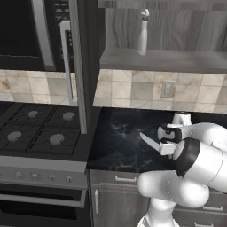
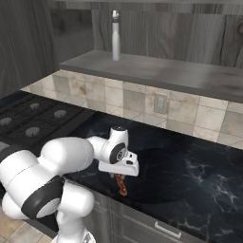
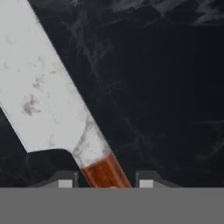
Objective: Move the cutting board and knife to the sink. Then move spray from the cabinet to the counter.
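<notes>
The knife [image 3: 43,96] lies on the black counter [image 1: 115,137], its silver blade [image 1: 150,142] pointing left and its reddish-brown handle [image 2: 122,186] toward the counter's front edge. My gripper [image 3: 106,181] is down over it, and the handle runs at a slant between the two fingertips [image 3: 65,180] with very little room on either side. Whether the pads press the handle cannot be made out. The spray [image 1: 142,37] [image 2: 115,40] stands upright on the shelf of the open cabinet [image 1: 168,60] above. The cutting board and the sink are out of view.
The cabinet door [image 1: 82,66] with its white bar handle stands open, edge-on over the counter's left end. A stove [image 1: 40,128] adjoins the counter on the left, under a black microwave [image 1: 26,31]. A wall outlet [image 2: 160,102] sits in the tiled backsplash.
</notes>
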### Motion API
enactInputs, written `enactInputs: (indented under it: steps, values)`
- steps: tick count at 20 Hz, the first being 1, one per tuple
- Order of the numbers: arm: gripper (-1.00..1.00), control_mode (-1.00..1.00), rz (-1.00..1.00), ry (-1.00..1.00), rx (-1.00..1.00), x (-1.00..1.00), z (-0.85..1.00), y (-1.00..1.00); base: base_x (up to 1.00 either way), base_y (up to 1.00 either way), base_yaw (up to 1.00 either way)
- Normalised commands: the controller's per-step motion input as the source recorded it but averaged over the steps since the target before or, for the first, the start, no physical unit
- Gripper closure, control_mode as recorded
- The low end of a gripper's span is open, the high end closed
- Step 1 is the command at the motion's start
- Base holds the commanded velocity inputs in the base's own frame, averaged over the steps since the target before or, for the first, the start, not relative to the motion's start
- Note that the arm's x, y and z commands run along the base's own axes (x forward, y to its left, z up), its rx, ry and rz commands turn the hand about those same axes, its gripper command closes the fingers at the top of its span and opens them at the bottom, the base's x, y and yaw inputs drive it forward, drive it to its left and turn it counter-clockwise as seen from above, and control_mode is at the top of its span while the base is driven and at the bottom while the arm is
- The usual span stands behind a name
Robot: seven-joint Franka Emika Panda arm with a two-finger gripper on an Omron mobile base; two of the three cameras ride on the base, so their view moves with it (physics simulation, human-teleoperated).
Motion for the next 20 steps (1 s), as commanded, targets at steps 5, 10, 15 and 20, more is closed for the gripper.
enactInputs:
  steps: [5, 10, 15, 20]
  values:
    - [1.0, -1.0, 0.0, -0.05, 0.0, -0.11, 0.36, 0.0, 0.0, 0.0, 0.0]
    - [1.0, -1.0, 0.01, -0.05, 0.0, -0.18, 0.41, 0.0, 0.0, 0.0, 0.0]
    - [1.0, -1.0, 0.03, -0.01, -0.01, -0.18, 0.42, 0.0, 0.0, 0.0, 0.0]
    - [1.0, -1.0, 0.03, 0.0, 0.0, -0.17, 0.42, -0.02, 0.0, 0.0, 0.0]
